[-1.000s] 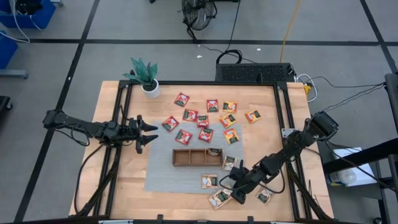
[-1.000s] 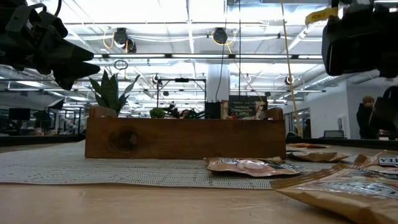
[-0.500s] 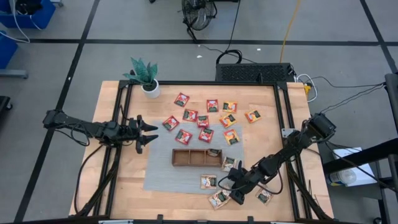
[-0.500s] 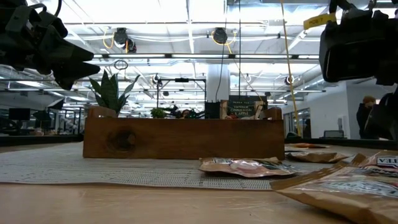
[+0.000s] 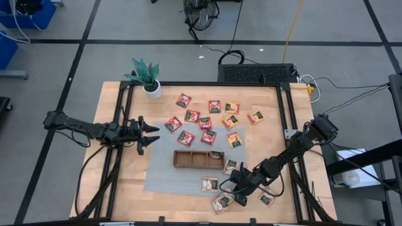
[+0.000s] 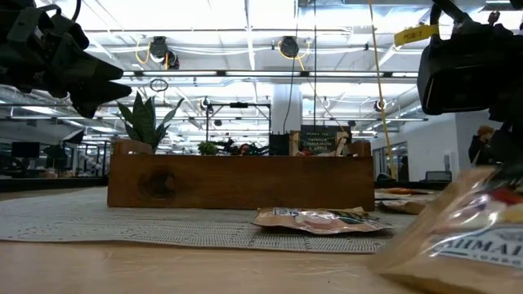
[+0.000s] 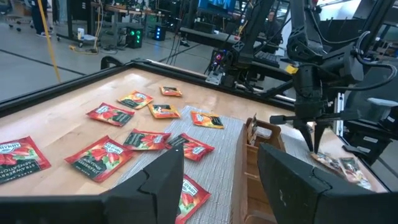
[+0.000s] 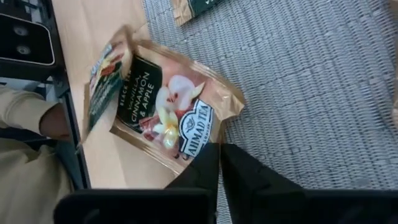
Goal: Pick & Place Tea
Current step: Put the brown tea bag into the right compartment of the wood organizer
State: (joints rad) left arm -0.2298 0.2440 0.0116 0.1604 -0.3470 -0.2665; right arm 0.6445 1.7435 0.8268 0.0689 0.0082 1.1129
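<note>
Wooden counter [image 5: 125,182] carries a woven grey mat [image 5: 164,172], a three-compartment tray [image 5: 198,159] and scattered foil sachets [image 5: 206,122]. Left gripper [image 5: 151,133] hovers, fingers apart. Right gripper [image 5: 237,190] has its fingers [image 8: 205,168] pinched on a crinkled sachet [image 8: 171,115] at the mat's edge; the wrist view shows this.

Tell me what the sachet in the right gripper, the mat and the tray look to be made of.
Sachet pinched by the shut right gripper: likely glossy printed foil or film; edges crinkle and shine.
Mat: seemingly woven fabric or vinyl, matte grey; ribbed weave shows.
Tray: wood, stained brown; grain and a knot show.
</note>
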